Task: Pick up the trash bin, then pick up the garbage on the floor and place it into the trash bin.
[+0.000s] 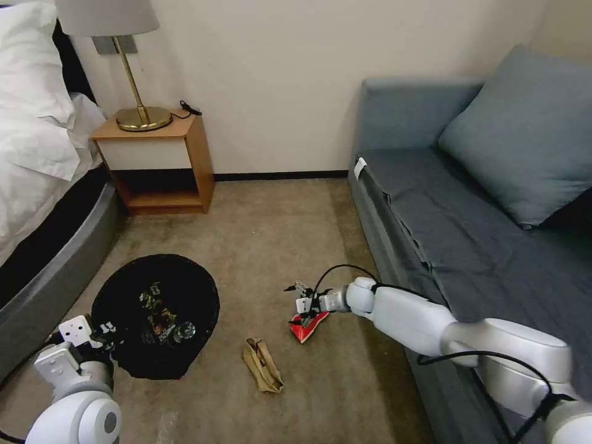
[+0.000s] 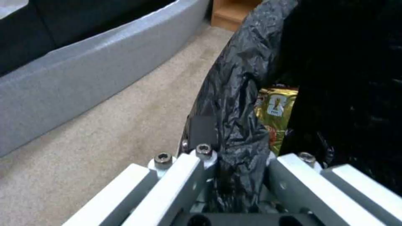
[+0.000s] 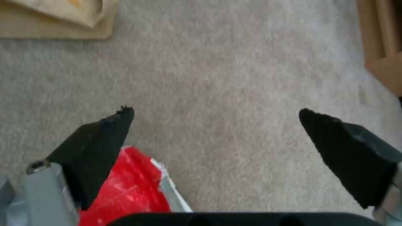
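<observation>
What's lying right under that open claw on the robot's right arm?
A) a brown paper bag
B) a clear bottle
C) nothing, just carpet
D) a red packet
D: the right gripper is open over the red packet on the carpet; the right wrist view shows the packet beside one finger, while the paper bag lies apart.

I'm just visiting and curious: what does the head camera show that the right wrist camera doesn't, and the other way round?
Head view alone: the trash bin with litter inside, its rim held by the left end effector, plus the sofa, nightstand and bed.

Right wrist view alone: a close look at the right end effector, spread open, its tips apart above the carpet.

Both: the red packet, the tan paper bag, the carpet.
</observation>
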